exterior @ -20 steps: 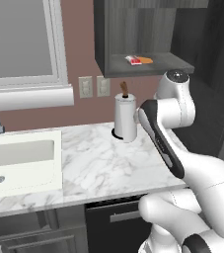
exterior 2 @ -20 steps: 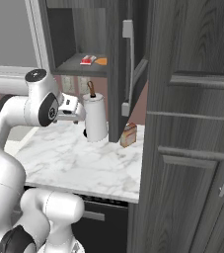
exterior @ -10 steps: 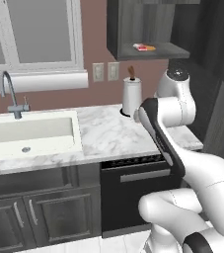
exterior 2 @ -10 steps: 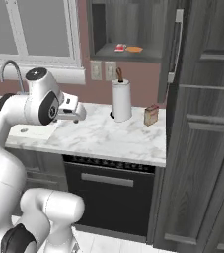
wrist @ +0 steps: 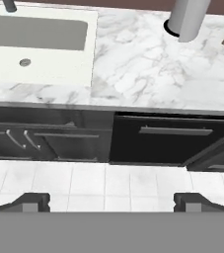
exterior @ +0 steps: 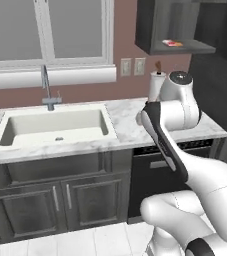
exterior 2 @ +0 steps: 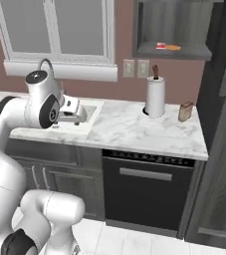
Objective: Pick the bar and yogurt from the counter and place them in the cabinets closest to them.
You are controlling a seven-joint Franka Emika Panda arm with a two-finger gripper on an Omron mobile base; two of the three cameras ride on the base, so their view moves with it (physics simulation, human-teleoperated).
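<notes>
The bar (exterior 2: 162, 46), a red packet with a white end, lies on the shelf of the open dark wall cabinet (exterior 2: 184, 25), also seen in the left base view as the bar (exterior: 171, 43) in the cabinet (exterior: 150, 25). The yogurt is out of view. My gripper (exterior 2: 80, 115) hangs in front of the white marble counter (exterior 2: 129, 127), left of the cabinet and well below it, near the sink. In the hand view my gripper (wrist: 111, 201) is open with nothing between its fingertips (wrist: 32, 200), looking down at the counter (wrist: 143, 74) and the floor.
A sink (exterior: 55, 125) with a faucet (exterior: 46, 85) is set in the counter's left part. A paper towel roll (exterior 2: 155, 94) and a small tan-brown block-shaped item stand at the back right. A black dishwasher (exterior 2: 149, 187) sits below, and a tall dark cabinet (exterior 2: 224, 149) on the right.
The whole picture has shifted: the base has driven back and to the left, so the sink and window have come into view. My gripper stays open and empty.
</notes>
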